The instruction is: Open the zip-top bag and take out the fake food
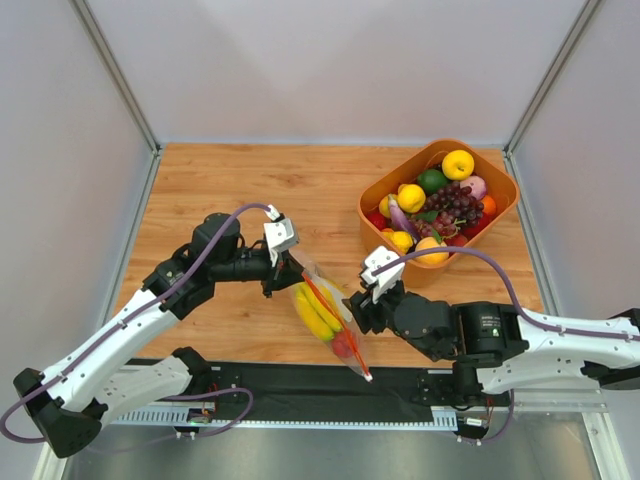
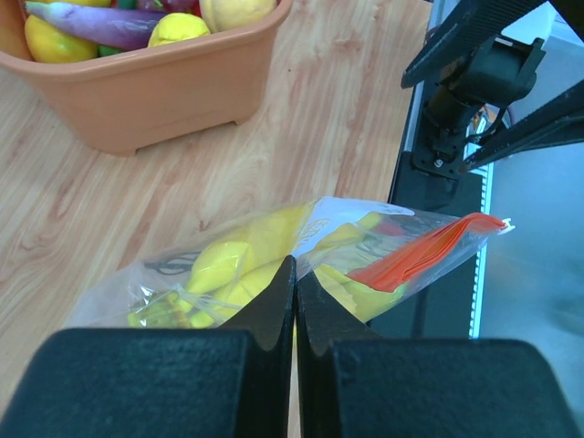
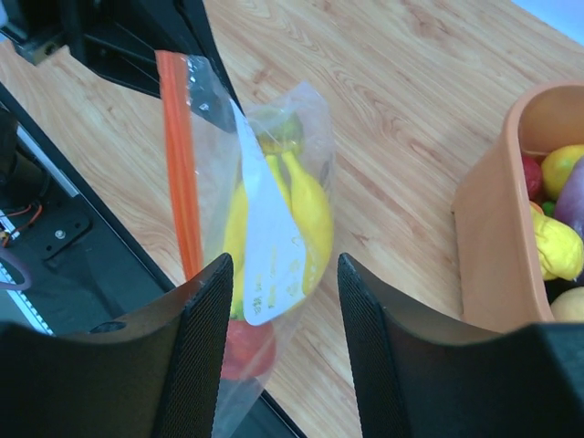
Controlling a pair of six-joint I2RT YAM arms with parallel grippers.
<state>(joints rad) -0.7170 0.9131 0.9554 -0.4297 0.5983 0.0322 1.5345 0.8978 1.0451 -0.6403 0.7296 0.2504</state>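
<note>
Two arms reach toward each other over the wooden desk [image 1: 250, 190]. On the left, the left hand [image 1: 289, 274] has its fingers pressed together, pinching a top corner of the zip-top bag [image 1: 325, 315] and holding it up off the wood. The bag is clear, crinkly plastic with a white printed label [image 3: 269, 246] on its side and a red-orange zip strip [image 3: 182, 164] along one edge. From above, that strip runs slantwise down toward the black mat [image 1: 300, 385] at the near edge. Inside the bag lie a yellow banana bunch [image 3: 306, 210] and, lower down, a red fruit [image 3: 248, 347]; the rest of the contents are too blurred to name.

Just right of the bag, the right hand [image 1: 358, 305] is spread, one finger on each side of the plastic; whether either touches it cannot be told.

Farther right and well apart from the bag stands an orange basket [image 1: 372, 200], heaped with loose fruit, among it dark purple grapes [image 1: 455, 207] and a round yellow fruit [image 1: 458, 163]. From above, the right hand is between the bag and the basket, over bare wood.
</note>
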